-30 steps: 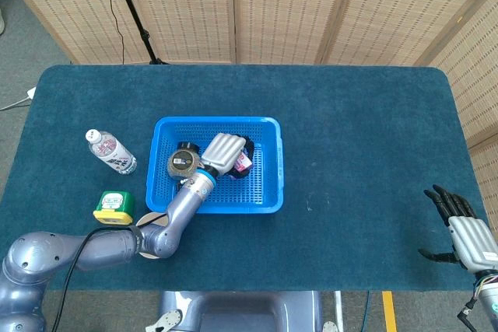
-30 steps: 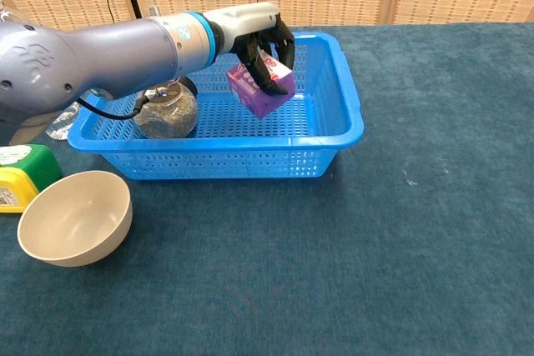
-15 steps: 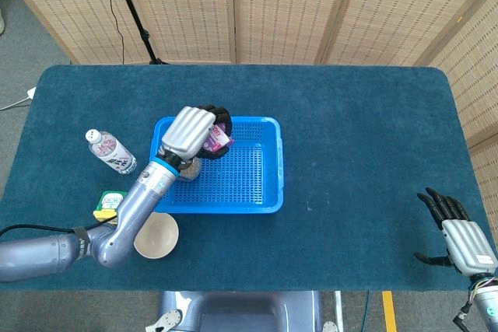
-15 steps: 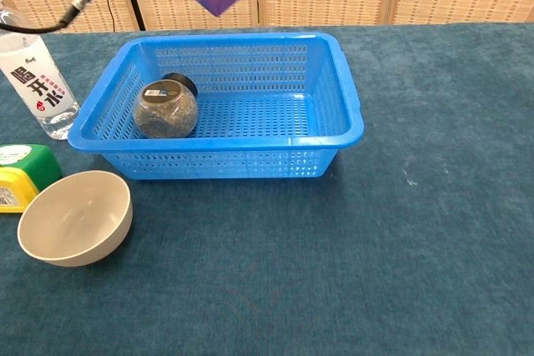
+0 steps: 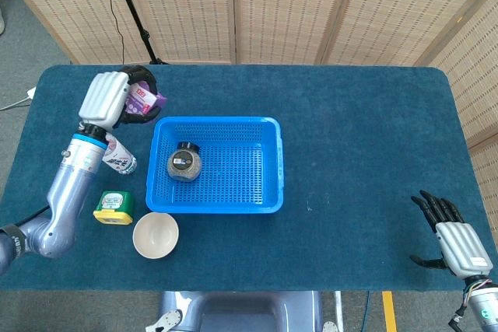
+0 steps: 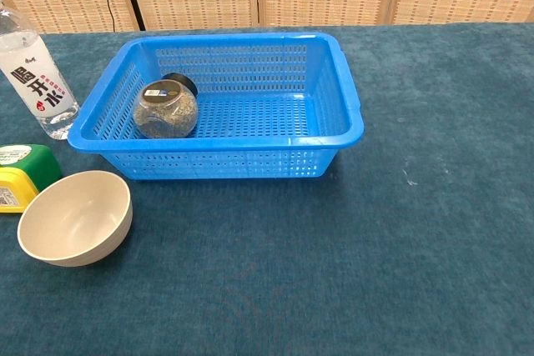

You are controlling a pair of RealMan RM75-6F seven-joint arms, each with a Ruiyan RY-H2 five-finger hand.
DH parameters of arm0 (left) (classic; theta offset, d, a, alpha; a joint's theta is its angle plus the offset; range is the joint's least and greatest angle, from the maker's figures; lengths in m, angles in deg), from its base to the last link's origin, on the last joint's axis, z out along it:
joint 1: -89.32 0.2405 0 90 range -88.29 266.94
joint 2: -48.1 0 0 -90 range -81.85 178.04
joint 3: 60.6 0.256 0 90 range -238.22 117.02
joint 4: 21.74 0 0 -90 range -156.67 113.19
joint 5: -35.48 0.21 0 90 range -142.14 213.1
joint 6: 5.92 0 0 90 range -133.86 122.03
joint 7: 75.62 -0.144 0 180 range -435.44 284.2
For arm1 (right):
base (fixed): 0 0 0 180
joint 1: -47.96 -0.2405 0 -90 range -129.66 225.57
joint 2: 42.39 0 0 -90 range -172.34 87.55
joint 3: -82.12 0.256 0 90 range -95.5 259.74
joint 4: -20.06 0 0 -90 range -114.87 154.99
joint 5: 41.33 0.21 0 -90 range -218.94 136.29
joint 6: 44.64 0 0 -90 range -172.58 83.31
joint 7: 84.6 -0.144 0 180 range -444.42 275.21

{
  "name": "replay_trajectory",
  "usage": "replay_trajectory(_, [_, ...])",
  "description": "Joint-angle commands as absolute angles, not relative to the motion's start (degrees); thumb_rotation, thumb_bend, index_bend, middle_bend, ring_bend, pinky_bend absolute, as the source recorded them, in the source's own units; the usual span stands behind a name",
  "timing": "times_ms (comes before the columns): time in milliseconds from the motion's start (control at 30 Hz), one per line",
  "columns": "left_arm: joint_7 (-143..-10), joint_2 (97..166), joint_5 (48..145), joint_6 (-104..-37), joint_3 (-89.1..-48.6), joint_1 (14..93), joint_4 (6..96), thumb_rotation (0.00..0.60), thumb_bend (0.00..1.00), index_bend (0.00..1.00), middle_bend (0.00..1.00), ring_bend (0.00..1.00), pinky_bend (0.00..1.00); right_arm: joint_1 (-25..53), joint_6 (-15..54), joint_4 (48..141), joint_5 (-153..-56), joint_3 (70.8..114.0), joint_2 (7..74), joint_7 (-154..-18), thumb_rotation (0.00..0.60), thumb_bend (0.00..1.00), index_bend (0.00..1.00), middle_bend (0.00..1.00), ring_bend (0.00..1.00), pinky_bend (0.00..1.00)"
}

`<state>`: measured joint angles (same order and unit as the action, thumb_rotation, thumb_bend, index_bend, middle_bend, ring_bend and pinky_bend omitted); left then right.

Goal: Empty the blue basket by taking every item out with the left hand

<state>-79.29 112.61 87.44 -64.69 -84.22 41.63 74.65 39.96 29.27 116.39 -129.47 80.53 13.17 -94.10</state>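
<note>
The blue basket [image 5: 268, 162] [image 6: 338, 93] stands left of the table's middle. One round glass jar with a black lid [image 5: 184, 163] [image 6: 165, 110] lies in its left part. My left hand [image 5: 113, 99] is raised above the table to the basket's far left and grips a small purple carton [image 5: 144, 99]. It shows only in the head view. My right hand [image 5: 454, 240] hovers over the table's near right corner, fingers spread, holding nothing.
A water bottle [image 5: 115, 156] [image 6: 33, 81] stands left of the basket, partly under my left forearm. A green and yellow container [image 5: 113, 206] [image 6: 21, 174] and a beige bowl [image 5: 155, 234] [image 6: 75, 217] sit at the near left. Folding screens stand behind the table.
My left hand lifted the purple carton out of the basket and carried it up and far left, beyond the basket's rim. The right hand barely shifted.
</note>
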Motion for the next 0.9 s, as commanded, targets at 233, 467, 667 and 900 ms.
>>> replay_trajectory(233, [-72.18,109.32,85.22,-59.22,-82.52,46.05,66.17,0.6,0.4,0.61,0.43,0.45,0.59,40.07,29.42,116.73,-129.45,80.42,13.42,-93.26,0.6,0.0,0.0,0.0,0.0,0.0])
replay_trajectory(467, [-71.65,110.22,82.13,-57.59,-81.7,46.96,61.07,0.6,0.4,0.61,0.43,0.45,0.59,40.12,29.56,116.85,-129.83,80.24,13.44,-93.04,0.6,0.0,0.0,0.0,0.0,0.0])
replay_trajectory(667, [-74.33,111.18,80.34,-55.56,-80.03,46.54,57.6,0.6,0.39,0.61,0.43,0.44,0.59,40.14,29.52,116.86,-129.68,80.24,13.51,-92.84,0.6,0.0,0.0,0.0,0.0,0.0])
replay_trajectory(900, [-82.23,112.27,72.52,-53.93,-78.11,44.64,56.28,0.6,0.35,0.41,0.23,0.21,0.46,40.02,29.27,116.78,-129.51,80.24,13.57,-92.77,0.6,0.0,0.0,0.0,0.0,0.0])
